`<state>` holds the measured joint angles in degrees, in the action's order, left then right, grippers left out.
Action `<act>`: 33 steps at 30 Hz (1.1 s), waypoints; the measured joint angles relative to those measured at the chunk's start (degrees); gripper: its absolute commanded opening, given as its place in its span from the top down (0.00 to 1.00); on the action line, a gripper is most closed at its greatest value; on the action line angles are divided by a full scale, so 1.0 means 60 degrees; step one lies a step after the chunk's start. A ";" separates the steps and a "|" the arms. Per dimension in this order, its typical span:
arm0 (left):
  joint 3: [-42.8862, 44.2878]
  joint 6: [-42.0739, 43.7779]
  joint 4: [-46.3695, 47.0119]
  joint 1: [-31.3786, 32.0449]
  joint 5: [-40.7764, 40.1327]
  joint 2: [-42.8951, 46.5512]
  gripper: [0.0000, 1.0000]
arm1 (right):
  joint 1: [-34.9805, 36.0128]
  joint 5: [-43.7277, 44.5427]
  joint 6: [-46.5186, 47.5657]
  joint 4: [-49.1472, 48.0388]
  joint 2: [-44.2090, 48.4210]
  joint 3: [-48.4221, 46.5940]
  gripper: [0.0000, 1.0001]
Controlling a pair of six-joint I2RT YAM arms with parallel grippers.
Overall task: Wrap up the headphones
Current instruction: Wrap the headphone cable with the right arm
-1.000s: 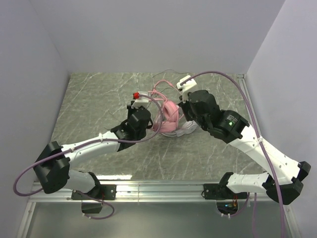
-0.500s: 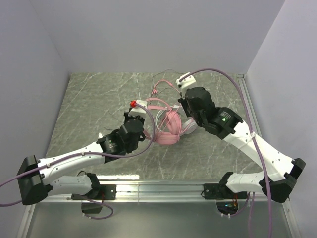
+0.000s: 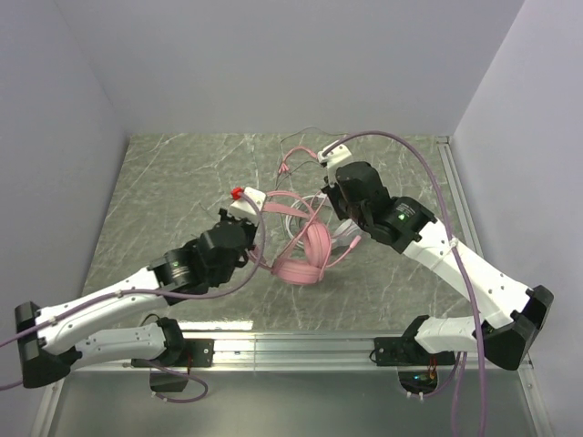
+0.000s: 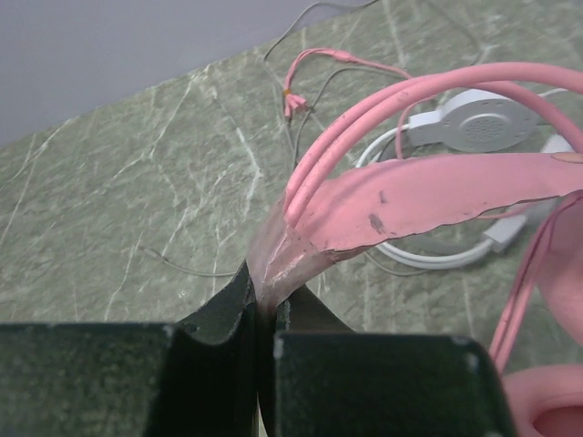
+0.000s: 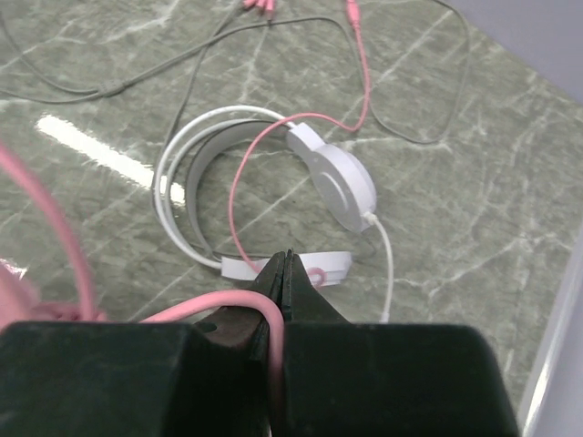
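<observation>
Near the white headset point(image 5: 332, 182), pink headset point(image 3: 305, 253) — scuffed headband point(image 4: 428, 196)

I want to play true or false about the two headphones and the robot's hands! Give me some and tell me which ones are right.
1. The left gripper is shut on the band of the pink headphones. True.
2. The right gripper is open and empty. False: it is shut on the pink cable.
3. The white headphones lie on the table. True.
4. The table is plain white. False: it is grey-green with pale veins.
</observation>
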<state>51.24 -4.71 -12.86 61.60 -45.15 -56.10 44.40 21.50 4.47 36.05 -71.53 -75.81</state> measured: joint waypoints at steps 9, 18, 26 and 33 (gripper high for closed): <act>0.0918 -0.0310 -0.1523 -0.0004 0.1100 0.1246 1.00 | -0.0295 -0.1563 -0.0233 -0.1067 0.0131 0.0674 1.00; 0.1887 -0.1530 -0.3187 -0.0004 0.1501 0.0736 1.00 | -0.0732 -0.3089 -0.0488 -0.2838 0.0809 0.2248 1.00; 0.3421 -0.2685 -0.4958 -0.0138 0.1872 -0.0616 1.00 | -0.0994 -0.3461 -0.0484 -0.4812 0.1570 0.3723 0.94; 0.3898 -0.3045 -0.5632 -0.0754 0.2922 -0.0820 1.00 | -0.1067 -0.3534 -0.0444 -0.6575 0.2178 0.4903 0.91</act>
<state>74.63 -22.98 -46.65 57.08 -27.62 -61.01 38.00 0.30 1.80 -3.40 -58.46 -46.39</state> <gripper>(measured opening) 0.080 0.083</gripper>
